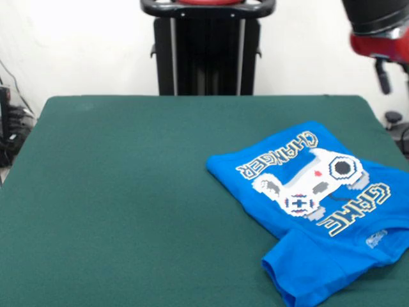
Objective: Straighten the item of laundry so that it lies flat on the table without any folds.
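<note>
One arm shows only as a red and black bulk at the upper right corner of the front view; the end effector [383, 75] hangs there as a dark stub, drawn back well above the counter [128, 192], and whether it is wide or narrow cannot be told.

Outward from it lies the blue T-shirt [319, 211], at the right side of the green counter, running off the right edge and close to the bottom edge of the view. Its print faces up, but the shirt is not flat: a straight doubled-over edge runs along its left side, and a sleeve or corner [300, 268] bunches at the near end.

To straighten it well, my judgement is that the folded margin should be pinched by its top layer only, near a free corner, then drawn outward low over the cloth toward the bare middle of the counter, so the layer peels open rather than drags the whole shirt.

No containers are in view.
</note>
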You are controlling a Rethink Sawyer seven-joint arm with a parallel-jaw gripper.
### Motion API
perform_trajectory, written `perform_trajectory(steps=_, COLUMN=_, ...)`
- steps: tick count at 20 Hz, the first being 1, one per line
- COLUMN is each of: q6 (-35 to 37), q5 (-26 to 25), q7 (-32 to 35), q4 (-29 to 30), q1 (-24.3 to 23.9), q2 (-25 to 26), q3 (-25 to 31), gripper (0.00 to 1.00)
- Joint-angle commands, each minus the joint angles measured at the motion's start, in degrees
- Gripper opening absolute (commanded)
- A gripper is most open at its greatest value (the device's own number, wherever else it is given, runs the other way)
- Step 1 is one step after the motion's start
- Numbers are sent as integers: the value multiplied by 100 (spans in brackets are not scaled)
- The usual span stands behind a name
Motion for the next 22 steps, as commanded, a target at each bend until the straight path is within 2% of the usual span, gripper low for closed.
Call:
perform_trajectory(steps=1, q6=1091, q5=-486, q7=1878, q4=-784, q1=1218, q2=259, q3=-2518, gripper=100)
perform_trajectory(steps=7, q6=1087, q5=-544, q7=1796, q4=-1404, q1=1534, q2=1071, q3=-3434, gripper=100)
perform_trajectory(steps=15, q6=1008, q5=-420, q7=1407, q4=-1079, q1=1189, q2=946, q3=-3643, gripper=100)
perform_trajectory(steps=18, q6=946, q5=-344, q7=1042, q4=-873, q1=872, q2=675, q3=-3332, gripper=100)
perform_trajectory(steps=20, q6=1103, q5=-406, q7=1031, q4=-1019, q1=918, q2=564, q3=-3377, gripper=100)
perform_trajectory(steps=22, q6=1385, q5=-555, q7=1246, q4=-1568, q1=1155, q2=686, q3=-3744, gripper=100)
